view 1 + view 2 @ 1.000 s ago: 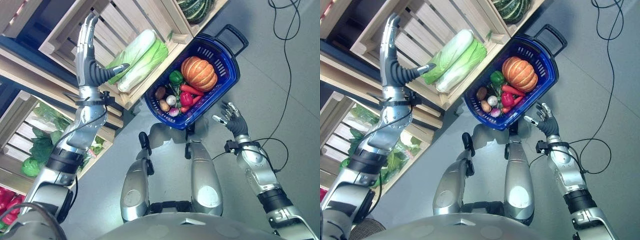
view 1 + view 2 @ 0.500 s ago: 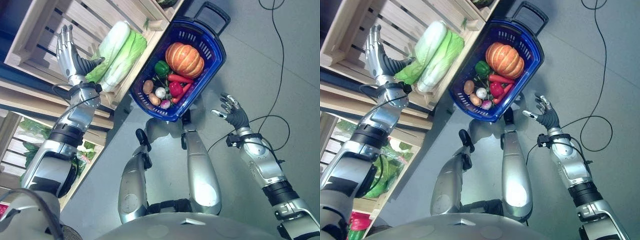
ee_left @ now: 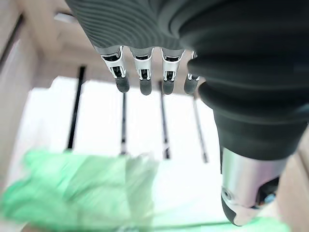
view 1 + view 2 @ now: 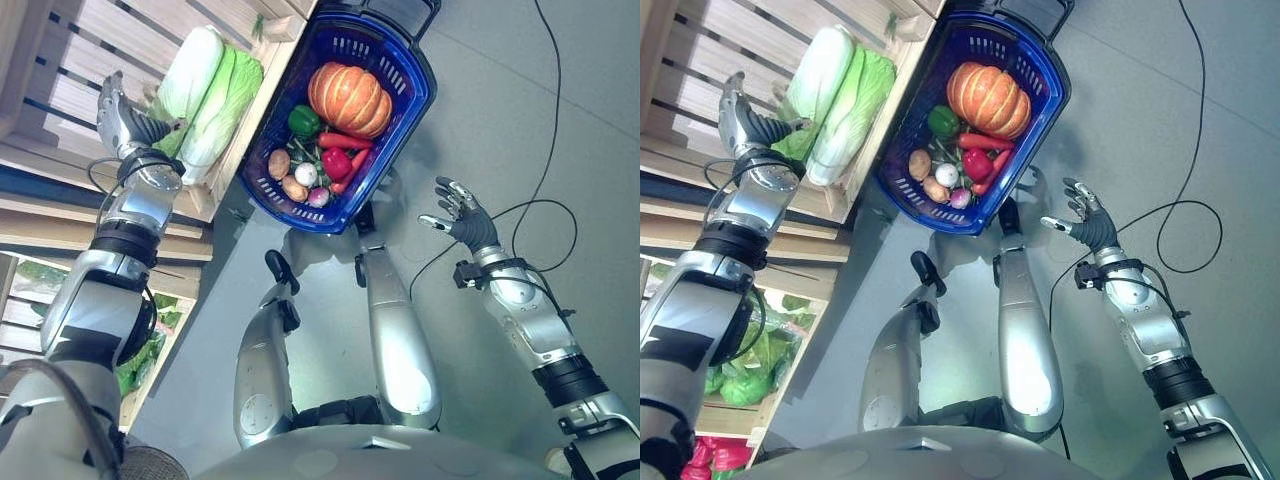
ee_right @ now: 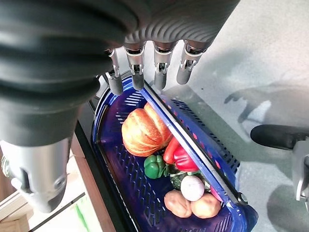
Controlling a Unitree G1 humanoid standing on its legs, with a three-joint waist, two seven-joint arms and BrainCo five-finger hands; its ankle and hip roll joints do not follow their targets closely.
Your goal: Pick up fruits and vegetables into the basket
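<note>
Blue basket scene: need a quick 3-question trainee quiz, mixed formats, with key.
1. True or false: the blue basket already holds an orange pumpkin.
2. Multiple choice: the left robot hand is nearest to which item? A) red pepper B) napa cabbage C) potato
3. Fill in: the right robot hand hangs over the grey ____, fingers spread, holding nothing.

Key:
1. True; it lies beside a green pepper.
2. B; the napa cabbage lies in the wooden crate next to that hand.
3. Floor.
</note>
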